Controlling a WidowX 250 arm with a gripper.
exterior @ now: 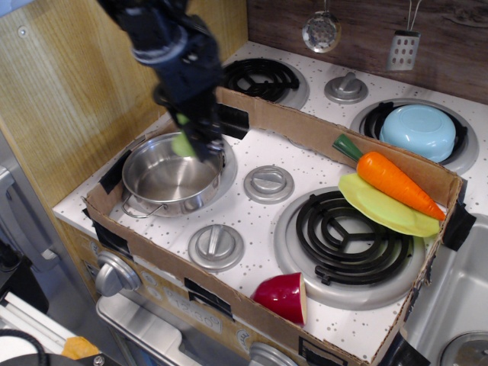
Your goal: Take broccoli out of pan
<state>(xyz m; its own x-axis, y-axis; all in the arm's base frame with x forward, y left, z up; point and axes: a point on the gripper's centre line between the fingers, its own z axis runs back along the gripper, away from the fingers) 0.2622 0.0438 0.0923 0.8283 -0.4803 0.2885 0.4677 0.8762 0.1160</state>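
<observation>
Gripping broccoli (182,143) half-hidden, hand (197,142) blurred, above pan (169,180)

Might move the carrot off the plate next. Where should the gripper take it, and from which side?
Grip the carrot across its thick orange middle, from straight above. It lies on the yellow-green plate, tapering right, with the cardboard wall close behind, so a side approach looks cramped.

Counted are one pan (169,177), one broccoli (183,143), one carrot (396,184), four coil burners (347,236), and five silver knobs (268,183).
</observation>
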